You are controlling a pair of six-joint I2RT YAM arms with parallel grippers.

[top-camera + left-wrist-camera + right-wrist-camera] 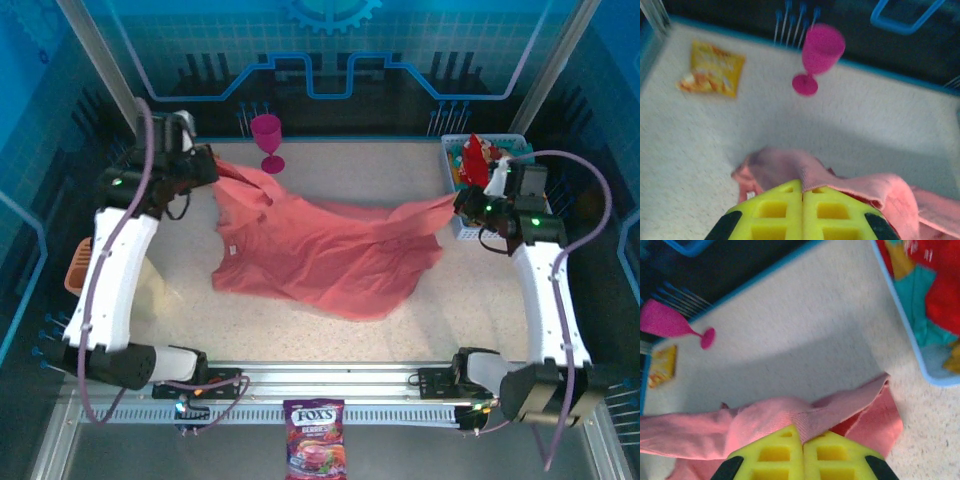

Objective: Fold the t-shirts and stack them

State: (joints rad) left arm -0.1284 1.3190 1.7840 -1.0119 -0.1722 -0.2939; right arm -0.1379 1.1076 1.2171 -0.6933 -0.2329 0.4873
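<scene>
Left jaws pinched tight on the far-left edge of the salmon-pink cloth t-shirt (320, 255); right jaws clamped on its right edge. The shirt stretches between them, its middle lying on the speckled white worktop (400, 170), near a magenta plastic goblet (267, 140).

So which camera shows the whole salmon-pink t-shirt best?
The top external view: the salmon-pink t-shirt stretches whole over the table, between the left gripper and right gripper. Each wrist view gives just a bunched edge at its closed jaws.

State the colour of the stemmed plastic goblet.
Magenta; the stemmed plastic goblet shows best in the left wrist view.
</scene>
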